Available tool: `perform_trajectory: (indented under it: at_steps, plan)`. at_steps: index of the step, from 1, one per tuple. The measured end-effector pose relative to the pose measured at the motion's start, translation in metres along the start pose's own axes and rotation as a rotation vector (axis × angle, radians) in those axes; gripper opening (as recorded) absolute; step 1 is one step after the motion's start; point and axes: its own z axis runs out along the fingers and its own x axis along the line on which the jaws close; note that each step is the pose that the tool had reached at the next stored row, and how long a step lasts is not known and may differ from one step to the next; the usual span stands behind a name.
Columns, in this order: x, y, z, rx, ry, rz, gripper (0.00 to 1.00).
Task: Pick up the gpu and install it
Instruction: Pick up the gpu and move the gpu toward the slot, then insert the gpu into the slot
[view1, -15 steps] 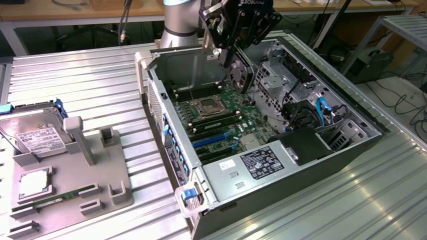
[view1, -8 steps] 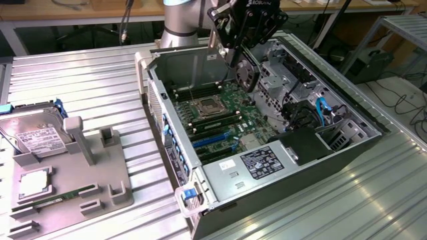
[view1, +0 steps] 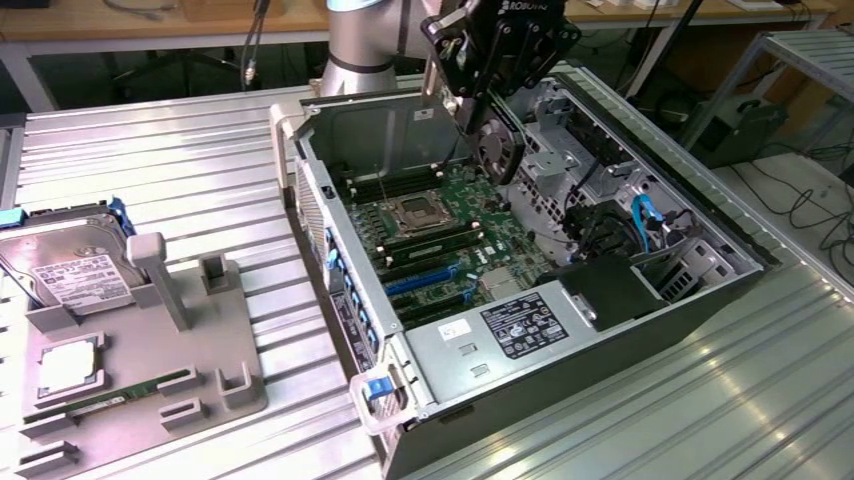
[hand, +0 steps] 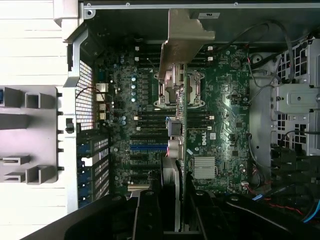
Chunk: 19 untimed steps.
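My gripper (view1: 491, 95) hangs over the open computer case (view1: 350, 300), shut on the gpu (view1: 497, 150). The card is held upright and edge-on, with its black cooler fan facing the exterior view's left. In the wrist view the gpu (hand: 183, 120) runs as a thin green edge between my dark fingers (hand: 150, 215). Its silver end bracket (hand: 184, 35) points toward the case's rear wall. The card is in the air above the motherboard (view1: 447, 235). The blue expansion slots (hand: 148, 147) lie on the board beside the card's line.
A grey fixture (view1: 134, 370) on the exterior view's left carries a silver hard drive (view1: 74, 270), a square chip (view1: 67, 368) and a green memory stick (view1: 127, 395). Inside the case are a labelled power supply (view1: 534, 322), drive cages (view1: 587, 165) and blue cables (view1: 643, 225).
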Motion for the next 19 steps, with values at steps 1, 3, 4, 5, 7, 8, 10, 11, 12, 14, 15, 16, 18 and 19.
perform_trajectory:
  at_steps: [1, 3, 4, 5, 7, 8, 10, 11, 12, 14, 15, 16, 18, 19]
  plan:
    - [0.0000, 0.0000, 0.0000, -0.0001, 0.0000, 0.000, 0.27]
    - [0.0000, 0.0000, 0.0000, 0.0000, 0.0000, 0.000, 0.27]
    - [0.0000, 0.0000, 0.0000, -0.0001, 0.0000, 0.000, 0.27]
    - [0.0000, 0.0000, 0.0000, -0.0001, 0.0000, 0.000, 0.27]
    - [0.0000, 0.0000, 0.0000, 0.0000, 0.0000, 0.000, 0.27]
    - [0.0000, 0.0000, 0.0000, 0.0000, 0.0000, 0.000, 0.27]
    - [0.0000, 0.0000, 0.0000, -0.0001, 0.0000, 0.000, 0.27]
    - [0.0000, 0.0000, 0.0000, 0.0000, 0.0000, 0.000, 0.27]
    - [0.0000, 0.0000, 0.0000, 0.0000, 0.0002, -0.005, 0.27]
    - [0.0000, 0.0000, 0.0000, -0.0001, 0.0010, -0.018, 0.27]
    - [0.0000, 0.0000, 0.0000, -0.0002, 0.0018, -0.032, 0.27]
    - [0.0000, 0.0000, 0.0001, -0.0003, 0.0023, -0.042, 0.27]
    - [0.0000, 0.0000, 0.0001, -0.0002, 0.0035, -0.063, 0.27]
    - [0.0000, 0.0000, 0.0000, -0.0002, 0.0042, -0.075, 0.27]
